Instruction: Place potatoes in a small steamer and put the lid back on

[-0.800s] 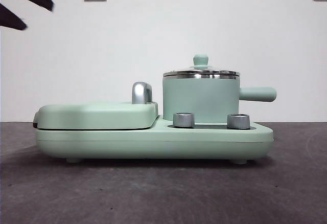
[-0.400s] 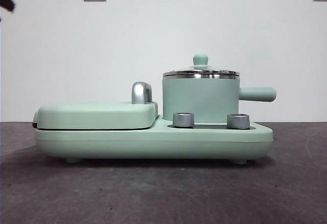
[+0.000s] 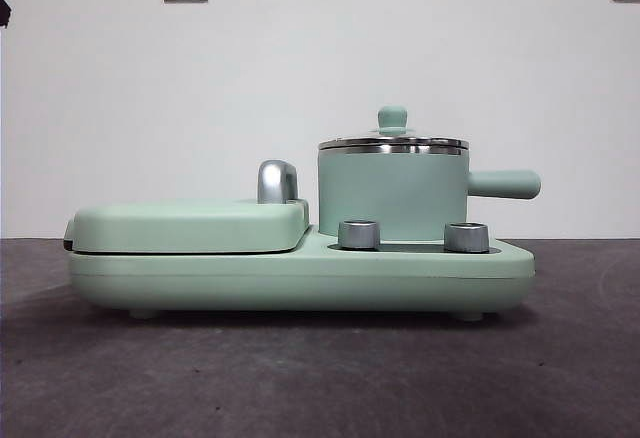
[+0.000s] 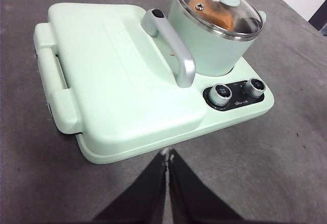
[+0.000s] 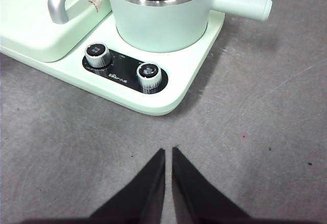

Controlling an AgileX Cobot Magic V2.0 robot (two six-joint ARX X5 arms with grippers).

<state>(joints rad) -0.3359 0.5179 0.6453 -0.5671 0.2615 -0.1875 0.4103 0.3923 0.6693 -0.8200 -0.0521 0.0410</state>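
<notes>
Above the grey table (image 5: pixel 265 147), both grippers hang shut, clear of the lidded steamer (image 4: pixel 209 45).

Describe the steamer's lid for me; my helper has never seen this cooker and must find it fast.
On the mint-green cooker base, the small steamer stands beside the flat griddle cover. The lid sits on top of it. It alone is clear glass with a steel rim and green knob, the potato visible beneath.

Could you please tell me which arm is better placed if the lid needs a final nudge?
Right, probably: the right claw faces the small steamer closely, while the left claw sits beyond the griddle cover. The lid already covers the potato.
</notes>
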